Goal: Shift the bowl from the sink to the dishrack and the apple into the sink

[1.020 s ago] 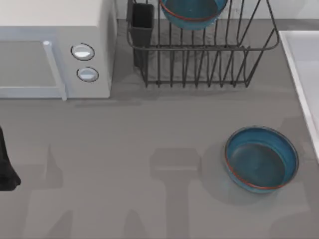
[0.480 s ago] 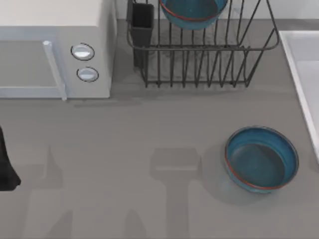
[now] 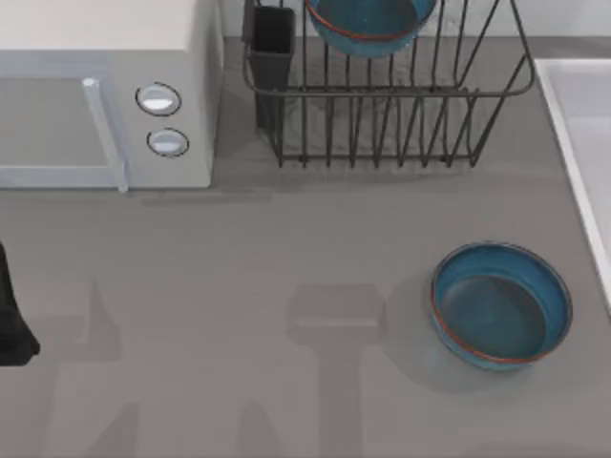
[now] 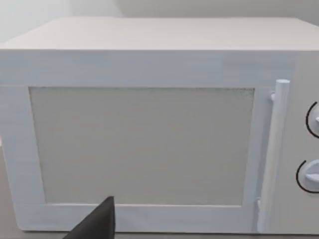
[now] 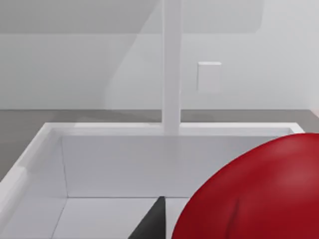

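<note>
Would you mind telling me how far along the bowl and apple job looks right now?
One bowl already sits in the dishrack, so that step looks done. A look-alike second bowl rests on the counter. In the right wrist view the apple looms large over the sink; setting it inside remains. The left arm idles near the microwave.

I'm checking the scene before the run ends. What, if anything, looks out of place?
One bowl sits upright on the grey table beside the sink, in neither sink nor dishrack. A look-alike bowl is already in the rack. The apple is close to the right wrist camera, over the sink. Nothing spilled or damaged.
</note>
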`<control>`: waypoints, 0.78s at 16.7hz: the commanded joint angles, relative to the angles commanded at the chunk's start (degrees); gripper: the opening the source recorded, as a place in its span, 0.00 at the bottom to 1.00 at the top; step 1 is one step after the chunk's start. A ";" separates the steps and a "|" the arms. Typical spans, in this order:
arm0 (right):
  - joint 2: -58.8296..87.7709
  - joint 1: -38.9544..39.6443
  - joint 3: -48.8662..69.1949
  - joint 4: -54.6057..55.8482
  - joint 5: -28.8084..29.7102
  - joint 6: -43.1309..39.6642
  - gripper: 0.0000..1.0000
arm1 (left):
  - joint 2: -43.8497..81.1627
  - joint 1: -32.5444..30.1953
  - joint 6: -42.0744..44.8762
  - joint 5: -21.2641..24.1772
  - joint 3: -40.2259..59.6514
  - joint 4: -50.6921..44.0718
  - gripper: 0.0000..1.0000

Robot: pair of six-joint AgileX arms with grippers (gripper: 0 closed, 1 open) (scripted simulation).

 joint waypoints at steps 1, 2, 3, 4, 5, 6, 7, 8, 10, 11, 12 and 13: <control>0.00 0.00 0.00 0.00 0.00 0.00 0.00 | 0.00 0.00 0.00 0.00 0.00 0.00 1.00; 0.00 0.00 0.00 0.00 0.00 0.00 0.08 | 0.00 0.00 0.00 0.00 0.00 0.00 1.00; 0.00 0.00 0.00 0.00 0.00 0.00 0.15 | 0.00 0.00 0.00 0.00 0.00 0.00 1.00; 0.00 0.00 0.00 0.00 0.00 0.00 0.23 | 0.00 0.00 0.00 0.00 0.00 0.00 1.00; 0.00 0.00 0.00 0.00 0.00 0.00 0.30 | 0.00 0.00 0.00 0.00 0.00 0.00 1.00; 0.00 0.00 0.00 0.00 0.00 0.00 0.38 | 0.00 0.00 0.00 0.00 0.00 0.00 1.00; 0.00 0.00 0.00 0.00 0.00 0.00 0.45 | 0.00 0.00 0.00 0.00 0.00 0.00 1.00; 0.00 0.00 0.00 0.00 0.00 0.00 0.53 | 0.00 0.00 0.00 0.00 0.00 0.00 1.00; 0.00 0.00 0.00 0.00 0.00 0.00 0.68 | 0.00 0.00 0.00 0.00 0.00 0.00 1.00; 0.00 0.00 0.00 0.00 0.00 0.00 0.75 | 0.00 0.00 0.00 0.00 0.00 0.00 1.00; 0.00 0.00 0.00 0.00 0.00 0.00 0.83 | 0.00 0.00 0.00 0.00 0.00 0.00 1.00; 0.00 0.00 0.00 0.00 0.00 0.00 0.90 | 0.00 0.00 0.00 0.00 0.00 0.00 1.00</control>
